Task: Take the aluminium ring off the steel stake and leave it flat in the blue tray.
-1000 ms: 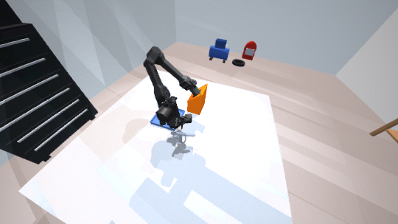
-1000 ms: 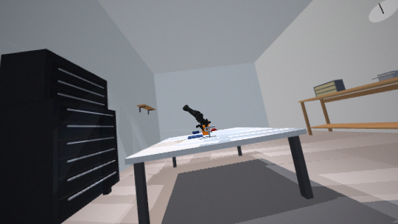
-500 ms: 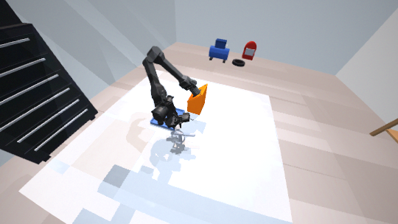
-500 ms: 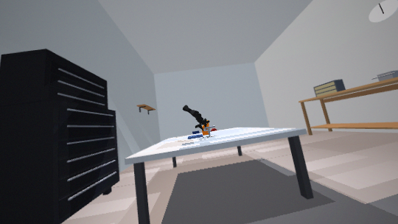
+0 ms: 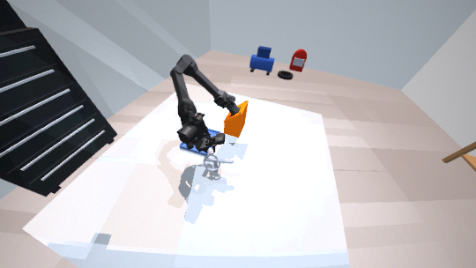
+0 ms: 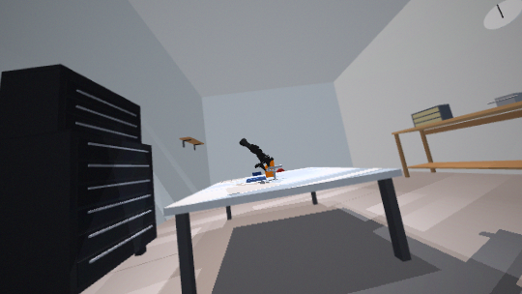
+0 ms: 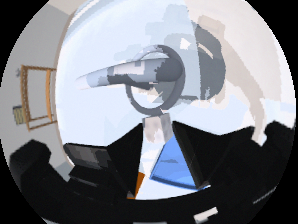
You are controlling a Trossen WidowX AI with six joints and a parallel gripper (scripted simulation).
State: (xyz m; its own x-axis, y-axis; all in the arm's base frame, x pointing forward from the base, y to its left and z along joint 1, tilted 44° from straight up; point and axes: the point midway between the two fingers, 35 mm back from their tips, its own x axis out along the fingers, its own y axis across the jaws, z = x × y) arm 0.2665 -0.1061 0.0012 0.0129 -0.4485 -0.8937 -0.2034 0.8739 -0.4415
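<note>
Jaws of our black parallel-jaw gripper [image 5: 211, 149] [image 7: 158, 131] grip the small welded tab [image 7: 157, 128] of the grey aluminium ring [image 5: 211, 163] [image 7: 131, 98]. We see the pale steel cross-bar [image 5: 226, 161] [image 7: 112, 74] overlapping the ring in the wrist view.

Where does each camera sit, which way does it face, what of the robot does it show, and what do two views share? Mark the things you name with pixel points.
Top: high up, facing down across the table [image 5: 282, 212] [image 6: 285, 186]; whole arm.
Exterior: low, off the table, facing its edge; small arm.
Wrist: on the arm, looking past the gripper's [image 5: 211, 147] [image 7: 159, 131] dark fingers.
Top and exterior share the black cabinet [image 5: 48, 115] [image 6: 36, 193].
</note>
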